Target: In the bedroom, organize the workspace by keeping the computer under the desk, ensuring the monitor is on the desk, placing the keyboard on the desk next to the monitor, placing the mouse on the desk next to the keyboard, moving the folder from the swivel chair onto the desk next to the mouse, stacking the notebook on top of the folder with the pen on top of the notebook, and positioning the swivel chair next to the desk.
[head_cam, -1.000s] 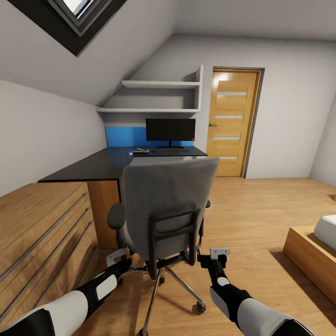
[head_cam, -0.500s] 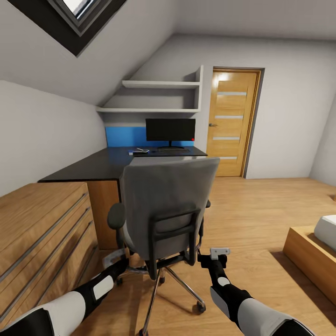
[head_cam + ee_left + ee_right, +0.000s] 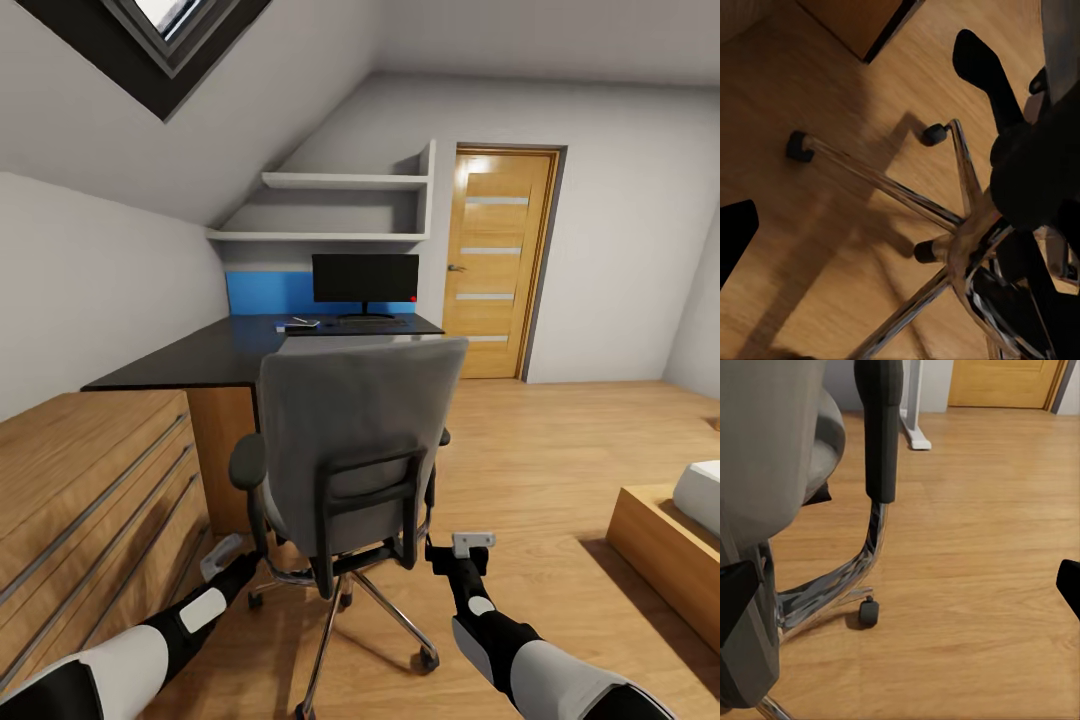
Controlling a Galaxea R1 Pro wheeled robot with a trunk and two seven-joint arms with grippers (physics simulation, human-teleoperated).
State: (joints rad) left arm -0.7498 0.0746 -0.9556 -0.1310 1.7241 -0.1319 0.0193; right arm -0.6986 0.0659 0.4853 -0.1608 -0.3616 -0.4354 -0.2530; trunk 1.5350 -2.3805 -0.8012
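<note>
Low down, the left gripper [image 3: 222,553] and right gripper [image 3: 471,545] flank the grey upholstered swivel chair [image 3: 350,450], at its 8 and 4 o'clock; both seem open, holding nothing. At 12 o'clock, the wide black monitor [image 3: 365,279] stands on the glossy black desk [image 3: 215,352].

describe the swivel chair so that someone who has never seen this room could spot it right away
Start at the L-shaped black-topped desk under the sloped wall, with the monitor at its far end. The swivel chair stands on the wood floor just in front of that desk, its back toward the camera. It alone has grey upholstery, black armrests and a chrome star base on castors.
</note>
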